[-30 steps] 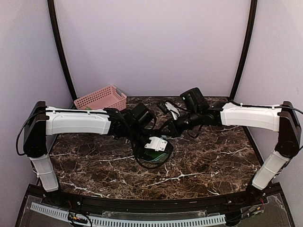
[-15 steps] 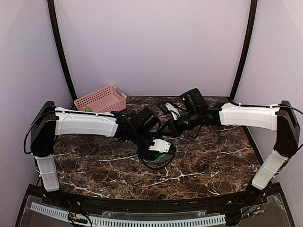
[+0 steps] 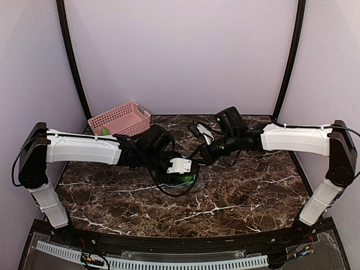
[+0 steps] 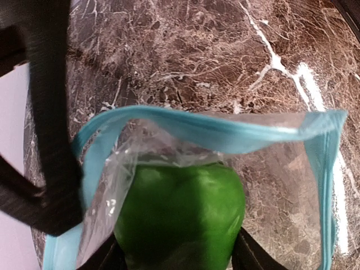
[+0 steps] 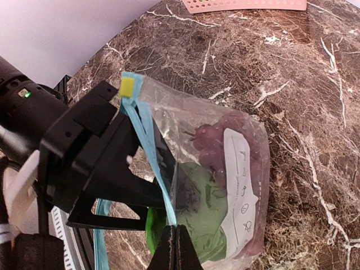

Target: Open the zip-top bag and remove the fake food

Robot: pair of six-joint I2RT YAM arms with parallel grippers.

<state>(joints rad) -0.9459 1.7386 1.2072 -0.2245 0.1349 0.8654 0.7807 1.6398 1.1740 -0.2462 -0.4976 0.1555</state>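
The zip-top bag [image 5: 225, 169] is open, and its teal strip [image 4: 214, 126] frames the mouth in the left wrist view. My left gripper [image 4: 177, 250] reaches into the mouth and is shut on the green piece [image 4: 180, 214]. Its dark fingers [image 4: 250, 260] flank the green piece. My right gripper [image 5: 177, 239] is shut on the teal edge of the bag [image 5: 147, 146]. The dark red-purple grapes [image 5: 216, 138] lie deeper in the bag, beyond the green piece [image 5: 211, 216]. In the top view both grippers meet over the bag [image 3: 185, 181] at the table's middle.
A pink slotted basket [image 3: 119, 118] stands at the back left of the marble table [image 3: 253, 185]; its edge shows in the right wrist view [image 5: 247, 4]. Black cables loop around the left wrist above the bag.
The left arm first pushed toward the bag, then drew back to the left and a little away from me. The right gripper has held its place on the bag.
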